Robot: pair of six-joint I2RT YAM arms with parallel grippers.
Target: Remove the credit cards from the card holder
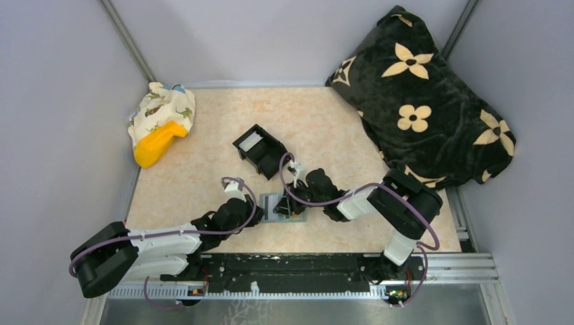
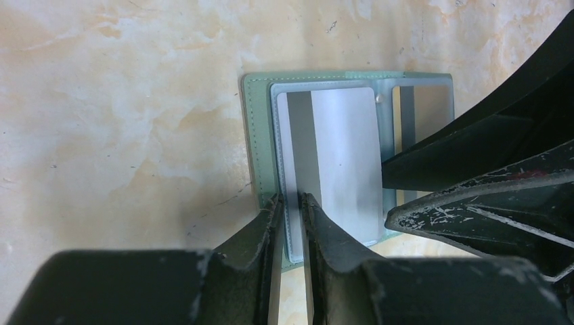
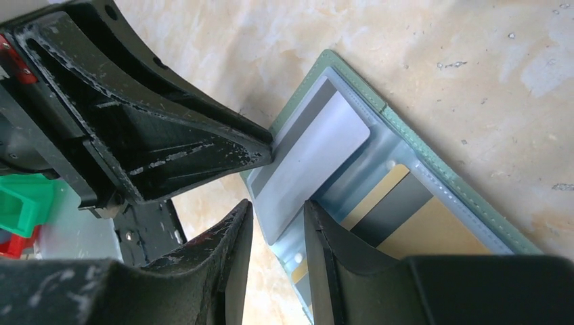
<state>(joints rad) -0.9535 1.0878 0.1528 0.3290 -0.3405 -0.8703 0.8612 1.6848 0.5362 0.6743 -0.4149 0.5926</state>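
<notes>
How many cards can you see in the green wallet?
2. A pale silvery card lies in one pocket of the open green wallet; a tan-gold card sits in the neighbouring pocket. More could be hidden behind them.

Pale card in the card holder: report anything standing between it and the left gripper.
Nothing visible does. The left gripper has its tips at the pale card's edge on the open card holder. The right gripper is alongside, not between them.
</notes>
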